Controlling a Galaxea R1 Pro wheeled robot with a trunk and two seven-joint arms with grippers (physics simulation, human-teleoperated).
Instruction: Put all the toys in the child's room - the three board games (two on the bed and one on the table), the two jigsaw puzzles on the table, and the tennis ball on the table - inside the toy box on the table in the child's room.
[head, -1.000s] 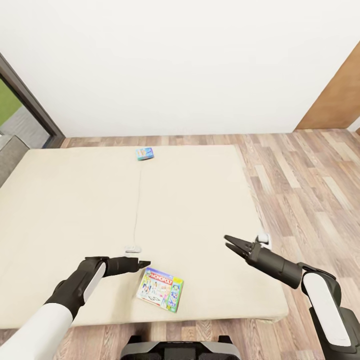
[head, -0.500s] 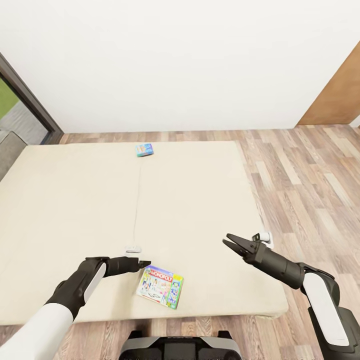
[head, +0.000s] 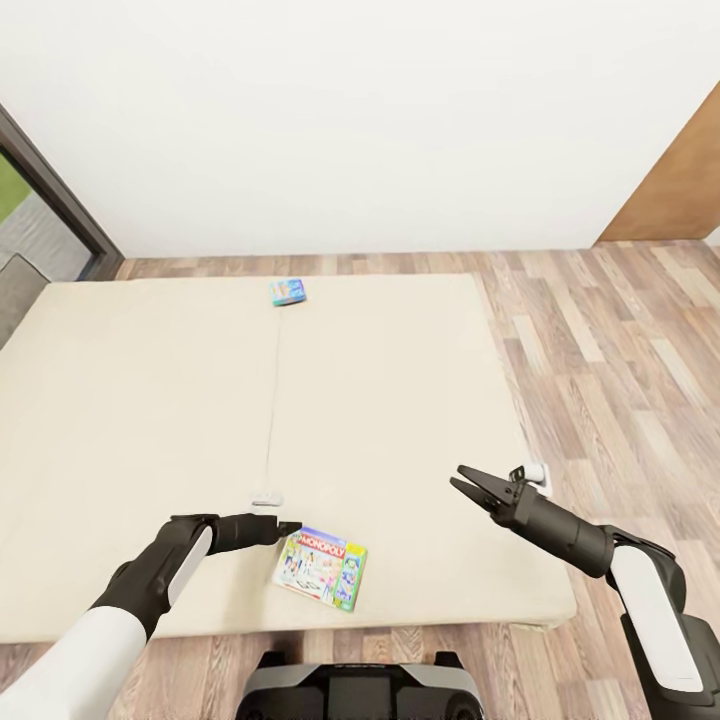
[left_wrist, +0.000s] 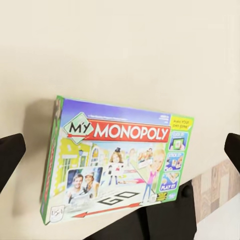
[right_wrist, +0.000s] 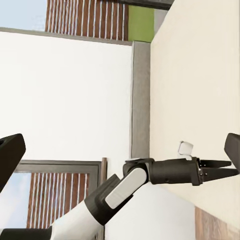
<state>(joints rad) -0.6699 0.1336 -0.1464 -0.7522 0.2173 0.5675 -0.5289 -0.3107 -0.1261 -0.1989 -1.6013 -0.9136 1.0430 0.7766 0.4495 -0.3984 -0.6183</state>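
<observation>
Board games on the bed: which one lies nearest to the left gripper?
The Monopoly box, lying just beside the left gripper at the bed's near edge. The light-blue box lies far off, near the wall.

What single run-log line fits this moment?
left gripper: open beside green Monopoly box | right gripper: open, empty | light-blue game box: far side of cream bed

Head view: left arm enters from lower left of frame, forearm angled toward centre; left gripper (head: 288, 527) at lower centre-left, fingers level, tips nearly together; right arm enters from lower right, elbow bent, forearm reaching up-left; right gripper (head: 463, 480) right of centre, jaws parted; right wrist view: left gripper (right_wrist: 231, 172) at lower right.
</observation>
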